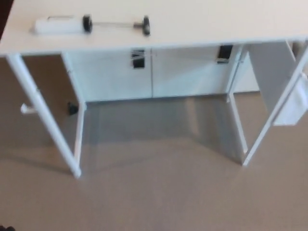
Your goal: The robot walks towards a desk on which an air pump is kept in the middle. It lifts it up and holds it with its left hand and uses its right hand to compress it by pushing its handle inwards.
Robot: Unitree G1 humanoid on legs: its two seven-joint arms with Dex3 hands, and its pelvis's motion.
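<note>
The air pump (89, 24) lies flat on the white desk (202, 21) at the top left of the head view. Its pale cylinder points left. A thin rod runs right from a black collar to a black handle (146, 25), drawn out. Only the tip of my left hand shows in this view, at the bottom left corner.
The desk stands on white legs (45, 118), with another leg (269, 125) at the right. White cabinets (154, 72) with dark handles sit behind, under the desktop. Tan floor (154, 197) stretches between me and the desk.
</note>
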